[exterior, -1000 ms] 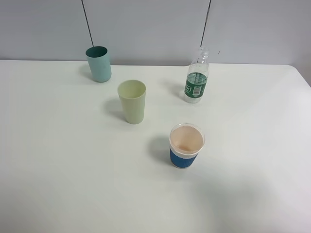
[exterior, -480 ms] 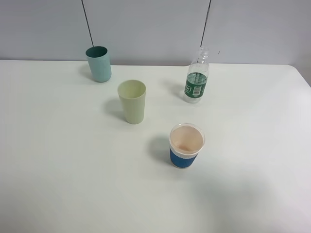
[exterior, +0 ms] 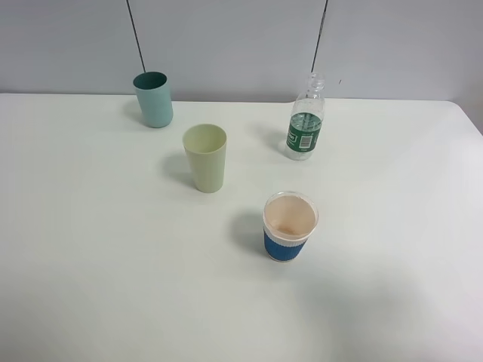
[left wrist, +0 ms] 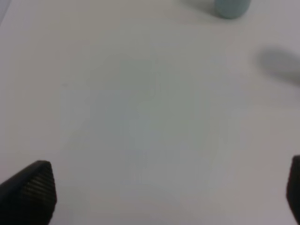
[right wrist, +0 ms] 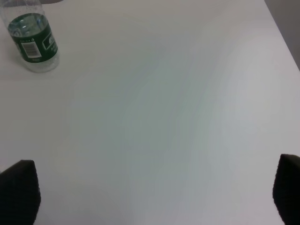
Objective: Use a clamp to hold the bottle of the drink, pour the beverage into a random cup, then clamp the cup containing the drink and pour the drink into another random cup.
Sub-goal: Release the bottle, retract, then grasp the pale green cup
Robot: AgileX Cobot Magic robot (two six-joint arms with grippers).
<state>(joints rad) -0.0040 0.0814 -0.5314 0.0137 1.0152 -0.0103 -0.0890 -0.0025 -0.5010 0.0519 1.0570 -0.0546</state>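
Observation:
A clear bottle (exterior: 305, 121) with a green label and no cap stands at the back right of the white table; it also shows in the right wrist view (right wrist: 33, 40). A teal cup (exterior: 153, 99) stands at the back left, and its base shows in the left wrist view (left wrist: 230, 7). A pale green cup (exterior: 205, 157) stands mid-table. A blue-banded paper cup (exterior: 289, 225) stands nearer the front. Neither arm shows in the exterior view. My left gripper (left wrist: 164, 187) and right gripper (right wrist: 154, 192) are open and empty over bare table, far from all objects.
The white table (exterior: 90, 249) has its back edge near the bottle. Two dark cables (exterior: 136, 34) hang on the grey wall behind.

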